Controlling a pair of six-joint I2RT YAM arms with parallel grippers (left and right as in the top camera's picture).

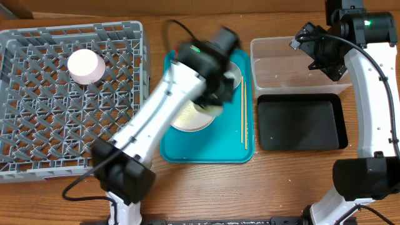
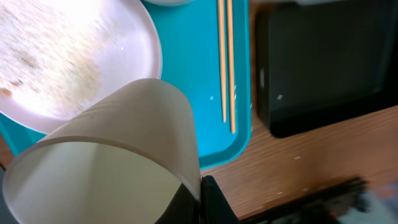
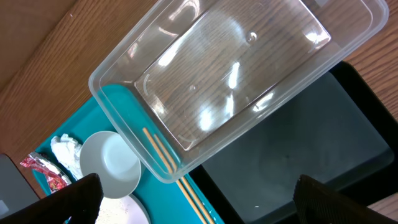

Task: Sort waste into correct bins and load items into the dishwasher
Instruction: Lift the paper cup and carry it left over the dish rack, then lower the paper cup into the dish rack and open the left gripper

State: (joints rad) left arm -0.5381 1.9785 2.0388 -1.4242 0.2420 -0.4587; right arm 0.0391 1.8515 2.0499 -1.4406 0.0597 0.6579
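Clamping a smooth tapered cup (image 2: 124,155), seemingly at its rim, is the left pincer (image 2: 200,200); right pincer (image 3: 198,200) gapes

Overhead cam: fixed, straight down, far, whole table (image 1: 206,187). L wrist cam: close, down onto teal tray (image 2: 189,68) and black tray (image 2: 323,62). R wrist cam: higher, over clear tub (image 3: 236,81). All 3 share chopsticks (image 1: 243,119).

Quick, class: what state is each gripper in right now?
Left gripper: closed on the white cup.
Right gripper: open, holding nothing, over the clear tub.
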